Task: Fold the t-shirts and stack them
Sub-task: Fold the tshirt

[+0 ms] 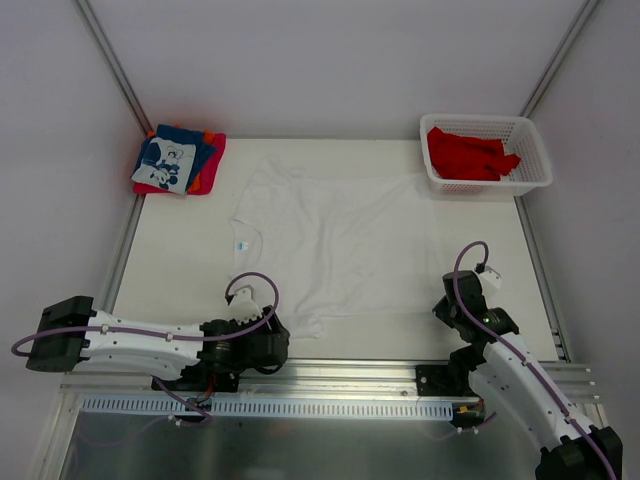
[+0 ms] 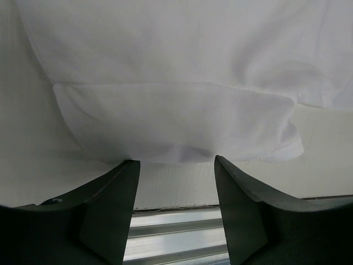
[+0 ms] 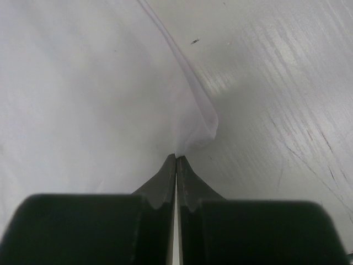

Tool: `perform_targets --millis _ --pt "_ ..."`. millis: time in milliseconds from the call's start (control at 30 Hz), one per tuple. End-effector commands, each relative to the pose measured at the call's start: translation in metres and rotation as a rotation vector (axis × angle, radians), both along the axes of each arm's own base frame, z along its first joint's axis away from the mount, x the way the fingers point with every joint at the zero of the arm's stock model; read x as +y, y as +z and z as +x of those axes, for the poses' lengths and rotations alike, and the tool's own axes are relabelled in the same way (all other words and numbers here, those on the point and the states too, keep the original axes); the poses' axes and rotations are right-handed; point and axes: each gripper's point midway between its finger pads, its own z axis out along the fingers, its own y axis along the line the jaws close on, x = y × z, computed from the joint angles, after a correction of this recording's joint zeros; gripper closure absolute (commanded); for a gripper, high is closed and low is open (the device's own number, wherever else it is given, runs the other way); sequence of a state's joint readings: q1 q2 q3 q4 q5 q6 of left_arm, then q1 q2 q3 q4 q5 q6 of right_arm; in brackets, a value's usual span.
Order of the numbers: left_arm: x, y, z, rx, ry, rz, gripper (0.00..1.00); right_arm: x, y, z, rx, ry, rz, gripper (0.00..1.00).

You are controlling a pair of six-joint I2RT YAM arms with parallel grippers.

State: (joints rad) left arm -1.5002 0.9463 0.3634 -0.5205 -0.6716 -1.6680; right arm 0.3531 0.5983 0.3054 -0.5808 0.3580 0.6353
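A plain white t-shirt (image 1: 335, 240) lies spread flat in the middle of the table. My right gripper (image 1: 452, 305) is shut on its near right edge; in the right wrist view a small peak of cloth (image 3: 193, 124) rises from the closed tips of the right gripper (image 3: 176, 157). My left gripper (image 1: 280, 330) is open and empty at the near edge, just short of the shirt's near sleeve (image 2: 182, 121); in the left wrist view the left gripper (image 2: 176, 165) has bare table between its fingers. Folded blue, red and orange shirts (image 1: 178, 160) are stacked at the back left. Red shirts (image 1: 470, 152) lie in a basket.
The white lattice basket (image 1: 536, 160) stands at the back right corner. Metal rails (image 1: 330, 385) run along the near table edge and show below my left fingers (image 2: 176, 232). Frame posts rise at both back corners.
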Motion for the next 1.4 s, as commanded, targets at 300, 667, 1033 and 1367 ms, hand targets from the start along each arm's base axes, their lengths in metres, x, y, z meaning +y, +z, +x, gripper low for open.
perform_targets --millis 300,667,1033,1367 --pt "0.037 -0.012 0.012 -0.062 0.090 0.172 0.41 -0.001 0.006 0.002 -0.009 0.005 -0.006 0.99" --pt "0.050 -0.022 0.010 -0.049 0.131 0.200 0.67 -0.002 0.006 0.003 -0.010 0.010 -0.015 1.00" --pt "0.044 -0.016 0.012 -0.059 0.116 0.197 1.00 -0.002 0.008 0.005 -0.014 0.012 -0.018 0.99" --pt "0.021 0.024 0.021 -0.135 0.033 0.149 1.00 -0.002 0.030 0.010 -0.065 0.017 -0.015 0.99"
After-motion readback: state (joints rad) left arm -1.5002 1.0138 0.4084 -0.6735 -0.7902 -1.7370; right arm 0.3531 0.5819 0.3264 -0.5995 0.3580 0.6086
